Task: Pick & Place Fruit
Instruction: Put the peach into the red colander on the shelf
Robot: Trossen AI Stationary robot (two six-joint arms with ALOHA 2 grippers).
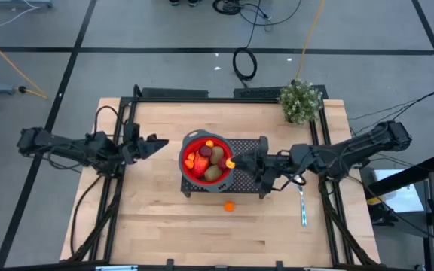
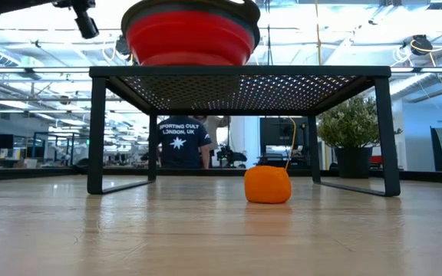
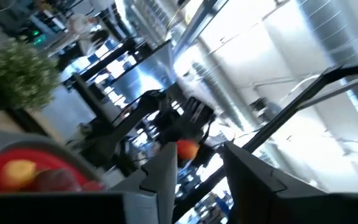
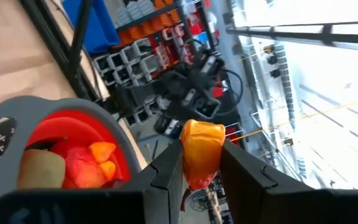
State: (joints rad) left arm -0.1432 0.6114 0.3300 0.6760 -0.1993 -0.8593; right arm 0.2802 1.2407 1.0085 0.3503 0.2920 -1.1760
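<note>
A red bowl with a grey rim [image 1: 189, 147] stands on a black mesh stand [image 1: 249, 144] at the table's middle. It holds several fruit pieces [image 1: 209, 159]: brown, dark red, orange and yellow. My right gripper [image 1: 236, 160] is at the bowl's right rim, shut on an orange-yellow fruit piece [image 4: 201, 149]. My left gripper [image 1: 159, 143] hovers just left of the bowl, pointing at it. Its fingers [image 3: 166, 174] are open with nothing between them. A small orange ball [image 1: 229, 205] rests on the table in front of the stand. My right gripper pinches the orange-yellow fruit piece [image 4: 199, 163] between its two fingers, and the piece sticks out past their tips. The fingers come about level from the table's right side. The piece is lifted clear, at the bowl's right rim.
A leafy potted plant [image 1: 301, 100] stands at the far right corner. A thin pale-handled utensil [image 1: 303, 207] lies on the table to the right of the stand. In the low view a person [image 2: 181, 142] stands in the room beyond the table. Bare wood lies along the near edge.
</note>
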